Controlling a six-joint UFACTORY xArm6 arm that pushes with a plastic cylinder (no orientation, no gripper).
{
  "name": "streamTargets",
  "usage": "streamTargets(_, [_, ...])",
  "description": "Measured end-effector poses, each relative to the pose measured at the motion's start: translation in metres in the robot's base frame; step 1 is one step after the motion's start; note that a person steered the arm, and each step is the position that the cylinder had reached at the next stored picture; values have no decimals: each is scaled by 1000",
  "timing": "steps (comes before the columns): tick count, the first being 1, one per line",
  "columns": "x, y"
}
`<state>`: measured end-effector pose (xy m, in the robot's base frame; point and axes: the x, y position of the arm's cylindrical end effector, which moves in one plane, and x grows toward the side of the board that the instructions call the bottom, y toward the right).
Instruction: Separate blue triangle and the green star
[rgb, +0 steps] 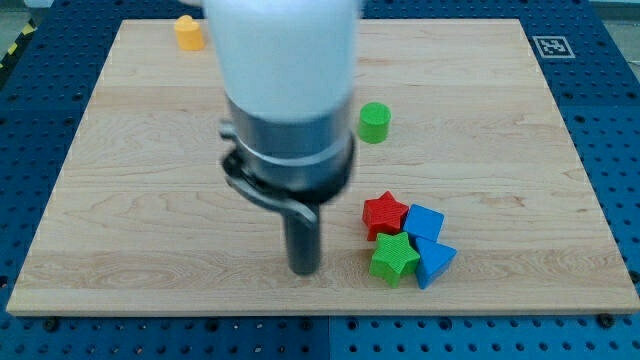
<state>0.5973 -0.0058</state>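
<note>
The green star (394, 258) lies near the view's bottom, right of centre. The blue triangle (435, 262) touches its right side. A red star (384, 215) sits just above the green star and a blue block (425, 221) sits above the triangle; all form one tight cluster. My tip (304, 268) is on the board to the left of the green star, a clear gap away from it, at about the same height in the view.
A green cylinder (374, 122) stands above the cluster near the board's middle. An orange block (188, 32) sits at the view's top left. The arm's wide white and grey body (288, 90) hides part of the wooden board (520, 130).
</note>
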Motion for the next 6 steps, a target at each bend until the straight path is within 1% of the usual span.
streamTargets(1, [7, 43])
streamTargets(2, [3, 84])
streamTargets(4, [0, 122])
streamTargets(6, [-10, 218])
